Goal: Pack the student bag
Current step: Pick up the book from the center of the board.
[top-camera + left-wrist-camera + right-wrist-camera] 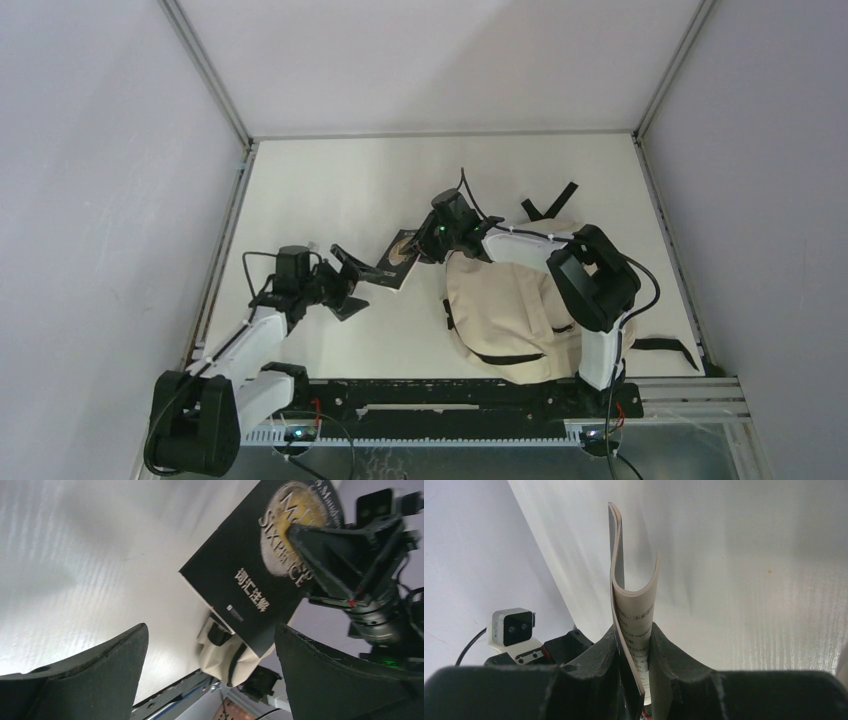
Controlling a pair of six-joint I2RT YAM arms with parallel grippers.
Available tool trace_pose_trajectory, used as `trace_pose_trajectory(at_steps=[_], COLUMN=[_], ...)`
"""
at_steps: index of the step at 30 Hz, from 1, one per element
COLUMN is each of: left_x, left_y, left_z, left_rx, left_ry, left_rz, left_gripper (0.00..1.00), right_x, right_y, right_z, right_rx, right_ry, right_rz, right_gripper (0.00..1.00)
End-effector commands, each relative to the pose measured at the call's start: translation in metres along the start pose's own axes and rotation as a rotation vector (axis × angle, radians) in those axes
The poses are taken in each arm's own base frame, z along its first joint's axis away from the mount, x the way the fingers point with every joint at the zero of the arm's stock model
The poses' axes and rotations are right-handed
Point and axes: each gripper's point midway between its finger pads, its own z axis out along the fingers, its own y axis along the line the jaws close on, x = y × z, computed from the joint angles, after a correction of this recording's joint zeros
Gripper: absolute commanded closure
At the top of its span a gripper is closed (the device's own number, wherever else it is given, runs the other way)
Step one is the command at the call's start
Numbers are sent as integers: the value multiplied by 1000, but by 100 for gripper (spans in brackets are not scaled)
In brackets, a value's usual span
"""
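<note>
Left tool (352, 281) gapes, empty, just beside the black book (250, 580), whose cover reads "词汇注释" and part of "SIXPENCE". Right tool (634, 645) is clenched on the book's bent pages, seen best from its wrist. The bag (500, 310) lies on the table (340, 180), near right, beneath the right arm.

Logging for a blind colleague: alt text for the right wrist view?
The right gripper clamps a paperback book edge-on, its pages bowing apart above the grip. White table behind; the left arm's camera sits lower left.
</note>
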Motion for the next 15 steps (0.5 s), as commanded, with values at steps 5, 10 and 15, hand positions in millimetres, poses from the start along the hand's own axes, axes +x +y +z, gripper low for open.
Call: trace_pose_trajectory(at_steps=[5, 10, 15], left_x=[-17, -14, -17], left_y=[-39, -41, -42], left_z=[0, 3, 1], left_rx=[196, 225, 239], left_ry=[-70, -47, -71], left_rz=[-49, -77, -87], left_gripper=[3, 7, 13], right_x=[3, 10, 13], right_y=[36, 45, 53], right_z=[-17, -17, -17], right_rx=[-112, -140, -176], right_ry=[-5, 9, 24], right_rz=[-14, -5, -3], right_gripper=[69, 69, 69])
